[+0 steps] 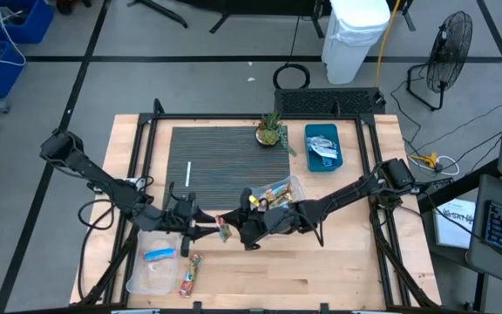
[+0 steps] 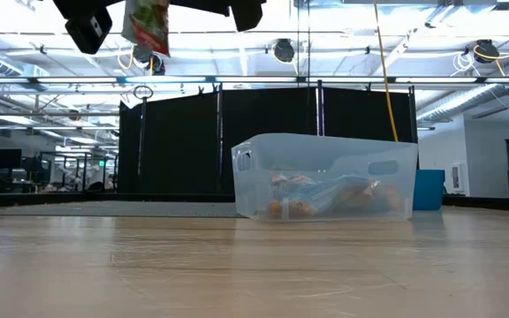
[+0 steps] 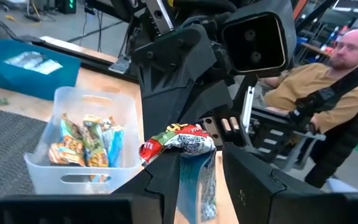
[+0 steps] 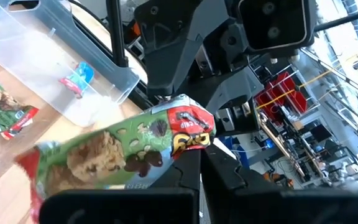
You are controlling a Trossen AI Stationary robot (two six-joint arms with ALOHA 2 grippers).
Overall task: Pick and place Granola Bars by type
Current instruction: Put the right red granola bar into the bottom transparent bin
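A granola bar [image 1: 225, 229] in a green, orange and red wrapper with a silvery-blue back hangs in the air between both grippers, over the table's near middle. It also shows in the low view [image 2: 147, 25]. My right gripper [image 1: 244, 228] comes from the right and is shut on the bar. My left gripper [image 1: 206, 228] faces it from the left, open. In the left wrist view its fingers stand on either side of the bar's lower part [image 3: 197, 180]. My right gripper [image 4: 201, 177] pinches the granola bar by its red crimped end [image 4: 191, 127] between the two fingertips, coming level from the table's right. The bar is lifted clear and hangs below that end. My left gripper: one finger [image 3: 160, 180] lies close against the bar's edge; whether it touches, I cannot tell.
A clear bin [image 1: 296, 185] of mixed bars stands behind the grippers. A second clear bin [image 1: 142, 277] at near left holds a blue bar [image 1: 158, 255], with another bar [image 1: 190, 275] beside it on the wood. Farther back are a blue bin [image 1: 323, 161], a plant [image 1: 271, 131] and a white strip [image 1: 188, 173]. A person [image 3: 316, 81] sits beyond.
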